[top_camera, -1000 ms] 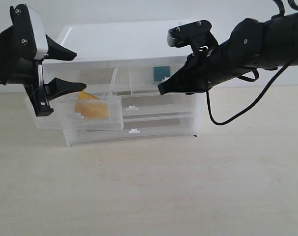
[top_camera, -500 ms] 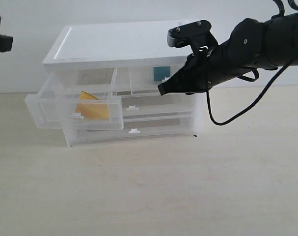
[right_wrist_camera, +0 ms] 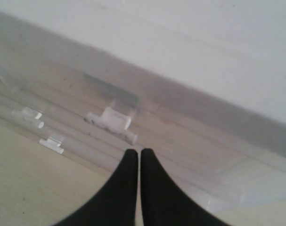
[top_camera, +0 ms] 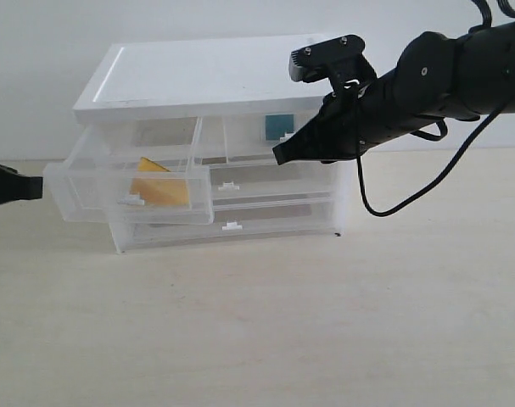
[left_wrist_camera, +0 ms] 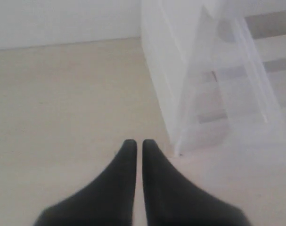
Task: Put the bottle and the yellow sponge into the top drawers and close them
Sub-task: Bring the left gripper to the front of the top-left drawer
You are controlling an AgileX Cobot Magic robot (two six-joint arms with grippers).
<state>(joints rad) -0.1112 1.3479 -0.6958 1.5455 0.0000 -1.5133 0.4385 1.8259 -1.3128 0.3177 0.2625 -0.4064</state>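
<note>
The yellow sponge [top_camera: 159, 186] lies inside the top left drawer [top_camera: 128, 188], which stands pulled out of the white cabinet [top_camera: 206, 76]. The bottle shows only as a teal label [top_camera: 279, 127] behind the front of the top right drawer [top_camera: 265, 129], which is pushed in. My left gripper [top_camera: 36, 186] is shut and low at the far left, its tip at the open drawer's outer front corner. In the left wrist view the left gripper [left_wrist_camera: 134, 143] is empty beside the cabinet's base. My right gripper [top_camera: 279, 156] is shut, its tip against the top right drawer's front, next to the tab handle [right_wrist_camera: 112, 120].
Two full-width drawers [top_camera: 274, 180] sit shut below the top pair, each with a small tab handle [top_camera: 232, 226]. A black cable [top_camera: 410, 203] hangs from the right arm beside the cabinet. Bare tabletop [top_camera: 282, 322] spreads in front.
My left gripper, open and high at the upper left a second ago, left the view, then came back low at the left edge, shut, beside the open drawer. The right arm has not moved.
</note>
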